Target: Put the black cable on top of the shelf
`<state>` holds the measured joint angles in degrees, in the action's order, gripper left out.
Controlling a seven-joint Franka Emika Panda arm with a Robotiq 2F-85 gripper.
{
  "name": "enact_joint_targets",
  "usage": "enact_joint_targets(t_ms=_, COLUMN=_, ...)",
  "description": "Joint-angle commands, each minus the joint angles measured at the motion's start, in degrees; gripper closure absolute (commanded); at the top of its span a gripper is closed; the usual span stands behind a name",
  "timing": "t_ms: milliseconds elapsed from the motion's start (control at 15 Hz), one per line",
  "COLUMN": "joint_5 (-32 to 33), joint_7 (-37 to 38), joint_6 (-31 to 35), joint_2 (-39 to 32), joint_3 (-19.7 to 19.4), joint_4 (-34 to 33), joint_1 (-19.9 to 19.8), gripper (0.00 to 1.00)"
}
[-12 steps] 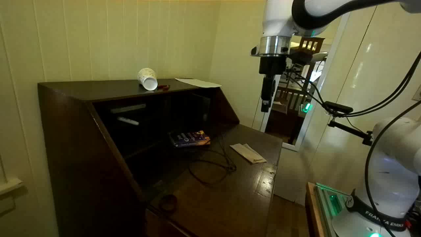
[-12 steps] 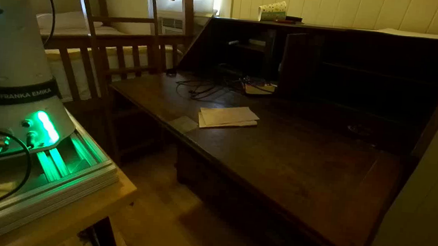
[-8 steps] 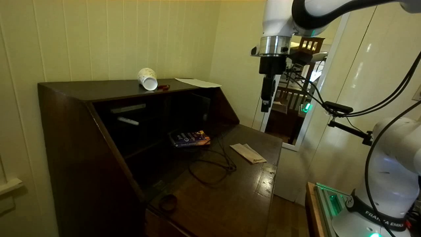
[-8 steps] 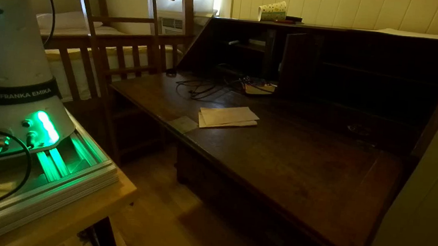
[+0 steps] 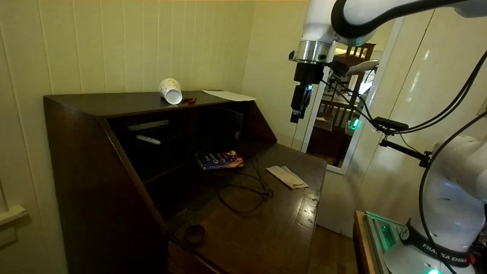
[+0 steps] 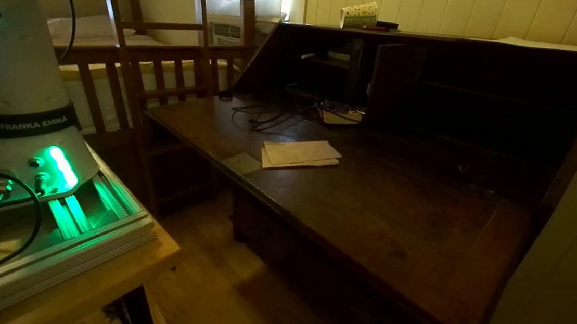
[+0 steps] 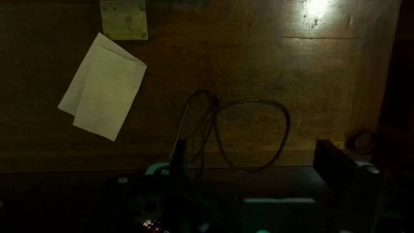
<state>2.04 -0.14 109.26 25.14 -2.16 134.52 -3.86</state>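
The dark brown shelf (image 5: 91, 171) is the largest thing here, with slanted sides and a flat top (image 5: 106, 101). The white robot arm (image 5: 452, 201) stands facing it. The shelf's flat front board forms the surface (image 6: 393, 213).

The tool (image 7: 252, 147) hangs in the air, pointing down, higher than the surface. In the wrist view its fingers (image 7: 331, 161) are spread wide apart, released.

The black cable (image 7: 214, 114) lies in loose loops on the surface, well apart from the tool and lower than the shelf's top. Its strands run back into the dark interior, where I cannot follow them.

A white sheet (image 5: 230, 96) lies flat on the top. Two pale papers (image 7: 110, 94) overlap on the surface near the cable. A purple and orange book (image 5: 218, 160) lies farther in, close to the strands; whether they touch it I cannot tell. A patterned cup (image 5: 170, 91) rests on its side on the top. A round dark item (image 5: 201, 231) sits near the surface's corner. A small white object (image 5: 148, 139) lies inside the shelf, and a smaller red one (image 5: 189, 101) just beside the cup.
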Motion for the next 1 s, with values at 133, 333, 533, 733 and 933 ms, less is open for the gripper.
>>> enact_joint_targets(t_ms=133, joint_5=-0.3, joint_7=1.2, joint_6=9.3, joint_2=-10.0, joint_3=-4.8, joint_4=-4.7, joint_1=-3.5, gripper=0.00)
enact_joint_targets(t_ms=333, joint_5=0.9, joint_7=5.1, joint_6=19.7, joint_2=-14.5, joint_3=-5.4, joint_4=-3.7, joint_1=-4.9, gripper=0.00)
enact_joint_targets(t_ms=533, joint_5=0.4, joint_7=4.1, joint_6=19.9, joint_2=-14.4, joint_3=-5.8, joint_4=-2.9, joint_1=-4.9, gripper=0.00)
enact_joint_targets(t_ms=733, joint_5=0.5, joint_7=5.1, joint_6=21.0, joint_2=-15.9, joint_3=-5.7, joint_4=-3.0, joint_1=-4.9, gripper=0.00)
enact_joint_targets(t_ms=933, joint_5=3.3, joint_7=14.0, joint_6=26.5, joint_2=-19.0, joint_3=-4.4, joint_4=-2.3, joint_1=-5.3, gripper=0.00)
